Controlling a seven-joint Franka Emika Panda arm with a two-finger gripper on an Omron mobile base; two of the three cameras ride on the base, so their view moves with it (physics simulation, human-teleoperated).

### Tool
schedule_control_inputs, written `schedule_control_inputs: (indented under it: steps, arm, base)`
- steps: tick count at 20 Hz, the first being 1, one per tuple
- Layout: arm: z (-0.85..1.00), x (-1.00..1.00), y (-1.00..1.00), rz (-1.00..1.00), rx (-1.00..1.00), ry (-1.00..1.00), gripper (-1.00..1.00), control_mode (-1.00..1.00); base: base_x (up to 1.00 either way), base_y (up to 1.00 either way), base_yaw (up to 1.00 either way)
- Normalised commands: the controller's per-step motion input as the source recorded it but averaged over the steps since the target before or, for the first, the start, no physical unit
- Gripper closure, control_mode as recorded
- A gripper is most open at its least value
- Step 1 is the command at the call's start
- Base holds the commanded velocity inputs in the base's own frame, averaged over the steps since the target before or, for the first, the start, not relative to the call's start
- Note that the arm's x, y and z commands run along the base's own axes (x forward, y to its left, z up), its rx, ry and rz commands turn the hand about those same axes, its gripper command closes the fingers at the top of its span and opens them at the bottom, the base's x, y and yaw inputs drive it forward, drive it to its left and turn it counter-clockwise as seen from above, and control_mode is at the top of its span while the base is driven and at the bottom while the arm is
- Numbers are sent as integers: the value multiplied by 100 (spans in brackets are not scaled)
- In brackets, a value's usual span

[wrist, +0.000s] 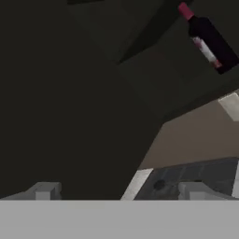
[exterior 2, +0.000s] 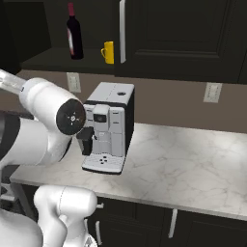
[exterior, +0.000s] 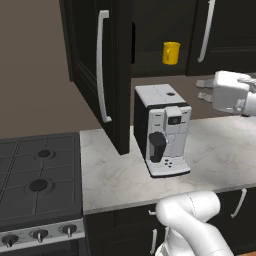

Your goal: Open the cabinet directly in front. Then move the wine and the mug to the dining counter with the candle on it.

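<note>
Spread wide and empty, my pincer (wrist: 119,193) hangs by the cabinet (exterior: 95,60), whose left door stands open. Wine (exterior 2: 73,34) and mug (exterior 2: 109,52) sit on its shelf, both awaiting transfer to the dining counter.

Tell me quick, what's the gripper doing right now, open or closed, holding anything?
Gripper: open, fingers spread wide, holding nothing; the wine bottle stands apart from it in the cabinet.

Cabinet (exterior: 115,75): top cut off by the frame in both base views; interior too dark to read beyond the shelf. Wine (exterior 2: 74,34): hidden behind the open left door in the left base view. Stove (exterior: 37,185): left and near parts cropped. Arm: forearm runs off the right edge.
</note>
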Motion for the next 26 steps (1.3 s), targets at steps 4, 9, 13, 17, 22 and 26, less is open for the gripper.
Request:
schedule_control_inputs:
  steps: [4,9,13,17,22,26]
  arm:
    - [23,-57,-97,-32,-6,0,-100,-100]
    - [18,-57,-83,-32,-14,0,-100,-100]
    - [3,-54,-57,-33,-23,0,-100,-100]
    - [0,-53,-23,-28,-34,-12,-100,-100]
    - [0,-32,2,-18,-33,-27,-100,-100]
    - [1,-5,14,-6,-18,-30,-100,-100]
  base:
    - [0,0,0]
    - [0,0,0]
    - [0,0,0]
    - [0,0,0]
    - [0,0,0]
    - [0,0,0]
